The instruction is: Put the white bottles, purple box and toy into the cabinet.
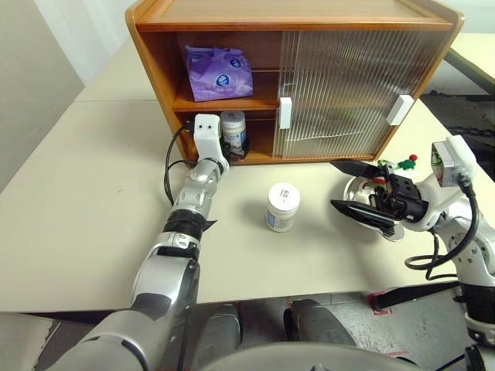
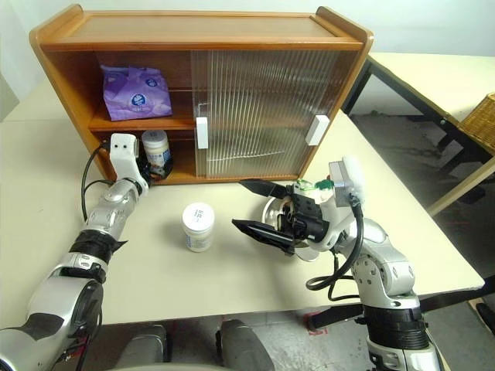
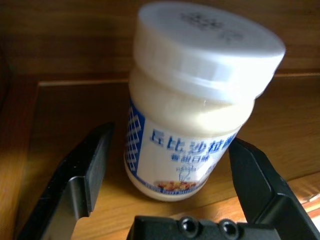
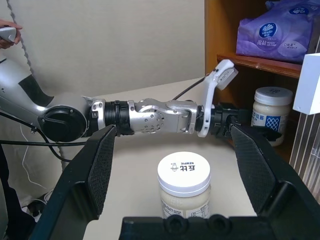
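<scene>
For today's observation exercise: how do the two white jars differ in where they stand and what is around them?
The jar on the shelf stands inside the cabinet, on its lower shelf; the jar on the table stands outside on the tabletop. The jar on the shelf sits between the open fingers of the left end effector; the jar on the table stands free, with the right end effector off to its side. Both are upright, squat, white-lidded, with blue print.

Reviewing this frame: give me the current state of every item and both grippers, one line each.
cabinet: left side open, sliding doors over the right side.
purple box: on the upper shelf.
white bottle in cabinet: upright on the lower shelf, lid on, between the open fingers.
white bottle on table: upright, lid on.
toy: in the steel bowl.
left gripper: open.
right gripper: open, holding nothing.
</scene>
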Robot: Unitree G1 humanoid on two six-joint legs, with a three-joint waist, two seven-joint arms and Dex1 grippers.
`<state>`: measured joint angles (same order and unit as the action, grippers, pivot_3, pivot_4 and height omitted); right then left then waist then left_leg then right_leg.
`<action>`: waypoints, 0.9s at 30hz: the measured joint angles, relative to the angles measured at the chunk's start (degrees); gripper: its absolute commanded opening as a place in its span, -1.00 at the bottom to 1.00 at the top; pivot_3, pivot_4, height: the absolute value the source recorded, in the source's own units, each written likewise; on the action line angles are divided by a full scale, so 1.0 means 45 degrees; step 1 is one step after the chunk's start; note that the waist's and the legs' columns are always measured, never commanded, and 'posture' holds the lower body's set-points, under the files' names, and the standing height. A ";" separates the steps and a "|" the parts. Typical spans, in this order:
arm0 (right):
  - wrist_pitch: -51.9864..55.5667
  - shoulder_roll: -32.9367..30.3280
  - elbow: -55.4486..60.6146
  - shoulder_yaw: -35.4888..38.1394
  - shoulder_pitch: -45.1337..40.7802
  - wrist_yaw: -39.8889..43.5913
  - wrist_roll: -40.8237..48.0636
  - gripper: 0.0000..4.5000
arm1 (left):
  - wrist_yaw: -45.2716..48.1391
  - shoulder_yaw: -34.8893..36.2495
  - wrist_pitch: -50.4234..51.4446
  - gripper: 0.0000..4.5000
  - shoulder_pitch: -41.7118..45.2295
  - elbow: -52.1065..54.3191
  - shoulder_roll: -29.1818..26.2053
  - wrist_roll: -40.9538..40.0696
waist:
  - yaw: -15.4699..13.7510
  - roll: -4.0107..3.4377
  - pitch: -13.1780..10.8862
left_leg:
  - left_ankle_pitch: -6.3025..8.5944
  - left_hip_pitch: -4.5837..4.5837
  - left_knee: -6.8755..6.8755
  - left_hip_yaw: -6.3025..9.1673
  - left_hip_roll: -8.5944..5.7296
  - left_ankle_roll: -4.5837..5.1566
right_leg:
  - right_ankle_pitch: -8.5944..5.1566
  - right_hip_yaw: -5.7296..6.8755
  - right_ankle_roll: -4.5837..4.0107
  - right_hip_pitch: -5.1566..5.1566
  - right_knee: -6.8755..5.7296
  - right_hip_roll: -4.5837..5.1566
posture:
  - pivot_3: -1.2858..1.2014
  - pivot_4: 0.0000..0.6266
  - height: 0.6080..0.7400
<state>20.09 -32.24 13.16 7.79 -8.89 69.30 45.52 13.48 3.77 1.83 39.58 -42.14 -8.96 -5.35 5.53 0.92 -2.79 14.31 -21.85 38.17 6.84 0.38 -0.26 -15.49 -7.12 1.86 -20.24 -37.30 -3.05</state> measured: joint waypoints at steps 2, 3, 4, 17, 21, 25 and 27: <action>-0.0018 0.0002 -0.0043 -0.0003 -0.0011 0.0087 -0.0021 1.00 | 0.0066 -0.0008 0.0011 0.98 -0.0358 0.0707 -0.0018 -0.0005 | 0.0003 -0.0001 0.0001 | 0.0000 0.0001 0.0000 -0.0001 -0.0001 0.0000 | 0.0000 0.0001 0.0000 0.0002 0.0002 0.0000 | -0.11 -0.84 1.00; -0.0043 0.0002 -0.0065 -0.0003 -0.0015 0.0124 -0.0031 1.00 | 0.0088 -0.0013 0.0050 0.98 -0.0635 0.1117 -0.0034 -0.0007 | 0.0007 -0.0002 0.0001 | 0.0000 0.0002 0.0000 -0.0003 -0.0002 0.0000 | -0.0002 0.0002 -0.0001 0.0003 0.0003 -0.0001 | -0.10 -0.85 1.00; -0.0080 0.0002 -0.0089 -0.0002 -0.0014 0.0159 -0.0037 1.00 | 0.0123 -0.0028 0.0132 0.98 -0.0911 0.1450 -0.0051 -0.0006 | 0.0022 -0.0002 0.0001 | 0.0000 0.0002 0.0000 -0.0005 -0.0002 0.0000 | -0.0002 0.0003 -0.0001 0.0002 0.0003 -0.0002 | -0.10 -0.85 1.00; -0.0232 0.0001 -0.0233 -0.0003 -0.0010 0.0418 -0.0087 1.00 | -0.2067 -0.0107 0.3264 0.90 -0.3192 0.5931 0.0189 0.0814 | -0.0015 -0.0001 0.0001 | -0.0007 0.0003 0.0041 -0.0016 -0.0012 0.0021 | -0.0003 0.0007 -0.0048 0.0022 0.0006 -0.0003 | -0.09 -0.85 1.00; -0.0233 0.0000 -0.0380 -0.0004 -0.0012 0.0479 -0.0128 1.00 | -0.2158 0.0066 0.3441 0.42 -0.3232 0.6430 0.0172 0.0767 | -0.0061 -0.0002 0.0002 | -0.0007 0.0011 0.0040 -0.0012 -0.0010 0.0021 | 0.0008 0.0005 -0.0067 0.0027 0.0004 -0.0004 | -0.09 -0.85 1.00; -0.0250 0.0000 -0.0495 -0.0007 -0.0020 0.0546 -0.0218 1.00 | -0.2448 0.0138 0.3633 -0.20 -0.3224 0.6429 0.0134 0.0833 | -0.0100 -0.0002 0.0002 | -0.0008 0.0013 0.0040 -0.0009 -0.0009 0.0020 | 0.0017 0.0002 -0.0079 0.0029 0.0003 -0.0003 | -0.09 -0.85 1.00; -0.0274 0.0000 -0.0518 -0.0008 -0.0020 0.0592 -0.0246 1.00 | -0.2597 0.0160 0.3638 -0.51 -0.3177 0.6327 0.0108 0.0849 | -0.0114 -0.0002 0.0001 | -0.0007 0.0014 0.0040 -0.0008 -0.0008 0.0020 | 0.0023 0.0002 -0.0086 0.0028 0.0003 -0.0003 | -0.09 -0.85 1.00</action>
<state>18.85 -32.25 10.82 7.76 -8.97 71.97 44.41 1.79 4.49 18.20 25.28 -13.67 -8.47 -1.53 5.02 0.91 -2.79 14.27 -21.79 38.35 6.80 0.34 -0.17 -15.39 -7.11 1.47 -20.12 -37.28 -3.07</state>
